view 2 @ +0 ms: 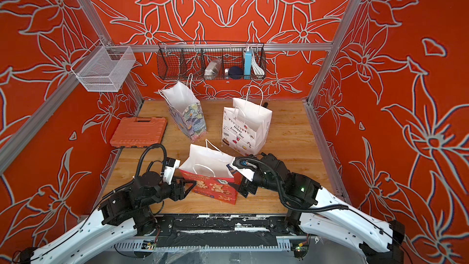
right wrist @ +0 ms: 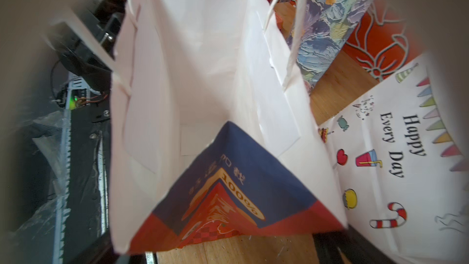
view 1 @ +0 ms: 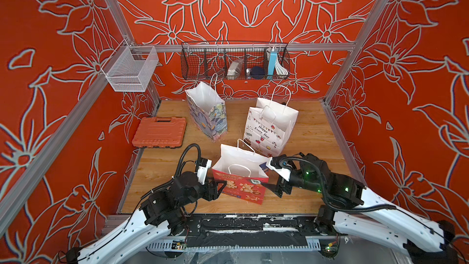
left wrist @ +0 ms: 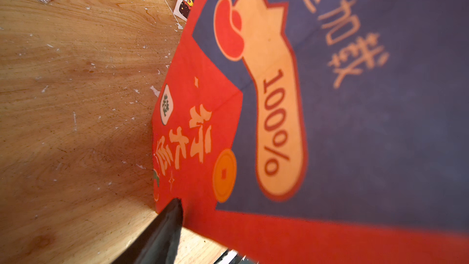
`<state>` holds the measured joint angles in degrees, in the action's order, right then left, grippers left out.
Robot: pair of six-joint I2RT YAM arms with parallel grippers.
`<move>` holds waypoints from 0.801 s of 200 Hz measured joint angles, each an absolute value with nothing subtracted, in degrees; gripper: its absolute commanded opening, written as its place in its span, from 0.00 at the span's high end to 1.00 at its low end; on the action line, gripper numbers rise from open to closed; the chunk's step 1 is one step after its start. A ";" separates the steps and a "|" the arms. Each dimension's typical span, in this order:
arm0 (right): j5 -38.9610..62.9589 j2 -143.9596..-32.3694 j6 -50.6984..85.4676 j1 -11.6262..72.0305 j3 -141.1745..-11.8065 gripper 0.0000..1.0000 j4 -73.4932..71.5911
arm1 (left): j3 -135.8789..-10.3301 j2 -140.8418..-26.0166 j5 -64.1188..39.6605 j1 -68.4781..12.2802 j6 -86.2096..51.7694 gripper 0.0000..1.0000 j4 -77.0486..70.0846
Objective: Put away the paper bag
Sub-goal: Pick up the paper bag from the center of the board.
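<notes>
Two prints: red bag (left wrist: 279,128) "100%", rest blurry; white bag (right wrist: 396,153) "Happy Every Day".

The front paper bag (view 1: 241,191) stands before the left rear bag (view 1: 210,118) and right rear bag (view 1: 266,133), tool case (view 1: 160,132) leftmost

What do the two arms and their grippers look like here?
Both the left arm and the right arm have white shells on the long links and black joints. A black ribbed cable hose loops along each. White camera housings sit at the wrists. The left gripper and right gripper are black, with pointed triangular fingers. Small green lights glow on the right arm.
</notes>
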<state>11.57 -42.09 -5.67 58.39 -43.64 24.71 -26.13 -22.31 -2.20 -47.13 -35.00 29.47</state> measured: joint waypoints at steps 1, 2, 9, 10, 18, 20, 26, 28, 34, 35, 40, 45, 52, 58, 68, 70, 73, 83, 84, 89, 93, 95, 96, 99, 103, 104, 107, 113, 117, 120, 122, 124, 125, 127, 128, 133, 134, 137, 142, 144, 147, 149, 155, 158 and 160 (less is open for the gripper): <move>11.94 -42.17 -5.72 58.37 -43.66 0.06 24.67 | -26.13 -22.31 -2.20 -47.13 -35.03 0.31 29.47; 12.14 -42.22 -5.74 58.37 -43.66 0.06 24.62 | -26.11 -22.31 -2.20 -47.13 -35.03 0.31 29.47; 13.91 -42.44 -5.85 58.35 -43.66 0.09 24.38 | -26.11 -22.31 -2.22 -47.13 -35.22 0.32 29.47; 14.26 -42.50 -5.91 58.35 -43.66 0.09 24.38 | -26.11 -22.31 -2.22 -47.13 -35.27 0.32 29.47; 15.99 -42.74 -5.98 58.35 -43.66 0.12 24.10 | -26.06 -22.31 -2.24 -47.13 -35.66 0.32 29.39; 16.49 -42.81 -5.89 58.35 -43.64 0.12 24.01 | -26.04 -22.31 -2.24 -47.13 -35.66 0.32 29.34; 17.63 -42.92 -5.87 58.35 -43.62 0.14 23.59 | -25.80 -22.31 -2.33 -47.13 -36.03 0.32 28.93; 18.13 -42.94 -5.91 58.35 -43.62 0.14 23.46 | -25.71 -22.31 -2.37 -47.13 -36.07 0.32 28.82; 19.03 -42.96 -5.78 58.37 -43.48 0.16 22.98 | -25.39 -22.37 -2.50 -47.13 -36.36 0.33 28.47; 19.29 -42.96 -5.82 58.37 -43.46 0.17 22.76 | -25.34 -22.37 -2.50 -47.13 -36.40 0.33 28.42; 19.86 -42.96 -5.61 58.35 -43.29 0.18 22.20 | -25.06 -22.55 -2.66 -47.13 -36.71 0.33 28.23; 20.47 -42.96 -5.56 58.35 -43.05 0.20 21.54 | -24.84 -22.74 -2.68 -47.13 -36.99 0.33 28.03; 21.19 -42.94 -5.19 58.35 -42.57 0.21 20.45 | -24.60 -23.03 -2.70 -47.13 -37.23 0.33 27.86; 21.65 -42.96 -5.02 58.35 -42.19 0.22 19.75 | -24.49 -23.33 -2.68 -47.13 -37.39 0.33 27.79; 22.20 -42.96 -4.54 58.35 -41.50 0.24 18.63 | -24.45 -23.79 -2.70 -47.13 -37.56 0.33 27.68; 22.26 -42.96 -4.58 58.35 -41.36 0.25 18.41 | -24.45 -23.86 -2.68 -47.13 -37.56 0.33 27.64; 22.35 -42.96 -4.34 58.35 -41.19 0.25 18.13 | -24.43 -23.97 -2.68 -47.13 -37.58 0.33 27.57; 22.52 -42.96 -3.99 58.35 -40.56 0.27 17.21 | -24.43 -24.21 -2.68 -47.13 -37.67 0.33 27.29; 22.50 -42.96 -3.97 58.35 -40.51 0.28 17.15 | -24.43 -24.23 -2.68 -47.13 -37.67 0.33 27.29; 22.50 -42.96 -3.79 58.35 -40.25 0.29 16.80 | -24.43 -24.32 -2.68 -47.13 -37.76 0.33 27.14; 22.46 -42.98 -3.53 58.35 -40.05 0.30 16.47 | -24.40 -24.36 -2.68 -47.13 -37.76 0.33 27.03; 22.44 -43.00 -3.57 58.35 -39.99 0.31 16.38 | -24.40 -24.38 -2.68 -47.13 -37.80 0.33 26.96; 22.39 -43.03 -3.66 58.35 -39.94 0.31 16.27 | -24.40 -24.38 -2.68 -47.13 -37.80 0.33 26.94; 22.33 -43.07 -3.49 58.35 -39.86 0.32 16.12 | -24.40 -24.43 -2.68 -47.13 -37.85 0.33 26.85; 22.22 -43.13 -3.55 58.35 -39.72 0.34 15.84 | -24.38 -24.45 -2.68 -47.13 -37.95 0.33 26.74; 22.09 -43.16 -3.51 58.35 -39.68 0.34 15.77 | -24.38 -24.45 -2.68 -47.13 -37.98 0.33 26.72; 21.98 -43.20 -3.29 58.35 -39.59 0.35 15.62 | -24.36 -24.45 -2.68 -47.13 -38.00 0.33 26.61; 21.71 -43.35 -3.31 58.35 -39.46 0.37 15.35 | -24.32 -24.47 -2.68 -47.13 -38.19 0.33 26.44; 21.47 -43.51 -3.40 58.35 -39.42 0.39 15.09 | -24.29 -24.45 -2.66 -47.13 -38.26 0.33 26.39; 21.37 -43.59 -3.16 58.35 -39.35 0.40 14.94 | -24.29 -24.45 -2.66 -47.13 -38.37 0.34 26.39; 21.30 -43.68 -3.27 58.35 -39.35 0.41 14.79 | -24.29 -24.47 -2.66 -47.13 -38.41 0.34 26.39; 21.10 -43.81 -3.38 58.35 -39.33 0.42 14.70 | -24.29 -24.45 -2.66 -47.13 -38.41 0.34 26.39; 20.99 -43.83 -3.31 58.35 -39.33 0.42 14.66 | -24.29 -24.45 -2.66 -47.13 -38.44 0.34 26.39; 20.84 -43.88 -3.01 58.35 -39.31 0.43 14.57 | -24.27 -24.45 -2.66 -47.13 -38.50 0.34 26.39; 20.80 -43.90 -3.11 58.35 -39.31 0.43 14.52 | -24.27 -24.45 -2.63 -47.13 -38.52 0.34 26.39; 20.40 -44.14 -2.94 58.35 -39.27 0.43 14.22 | -24.27 -24.45 -2.63 -47.13 -38.61 0.33 26.37; 20.36 -44.16 -2.96 58.35 -39.27 0.43 14.17 | -24.27 -24.45 -2.63 -47.13 -38.61 0.33 26.37; 20.10 -44.27 -3.14 58.35 -39.24 0.43 13.98 | -24.27 -24.45 -2.63 -47.13 -38.65 0.34 26.37; 19.68 -44.51 -3.03 58.35 -39.20 0.44 13.65 | -24.27 -24.45 -2.63 -47.13 -38.70 0.34 26.37; 19.51 -44.56 -3.05 58.35 -39.18 0.44 13.56 | -24.27 -24.45 -2.63 -47.13 -38.72 0.34 26.37; 19.33 -44.64 -2.96 58.35 -39.16 0.44 13.34 | -24.27 -24.45 -2.61 -47.13 -38.81 0.34 26.37; 19.27 -44.71 -2.96 58.35 -39.11 0.45 13.19 | -24.27 -24.45 -2.61 -47.13 -38.81 0.34 26.37; 18.81 -44.80 -2.90 58.35 -39.03 0.45 12.86 | -24.27 -24.43 -2.59 -47.13 -38.87 0.34 26.37; 18.61 -44.80 -2.90 58.35 -38.96 0.46 12.75 | -24.27 -24.40 -2.57 -47.13 -38.92 0.34 26.37; 18.39 -44.80 -2.81 58.35 -38.92 0.47 12.67 | -24.27 -24.38 -2.57 -47.13 -38.92 0.34 26.37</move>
<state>18.39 -44.80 -2.81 58.35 -38.92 12.67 -24.27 -24.38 -2.57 -47.13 -38.92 26.37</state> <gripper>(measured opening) 0.552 0.662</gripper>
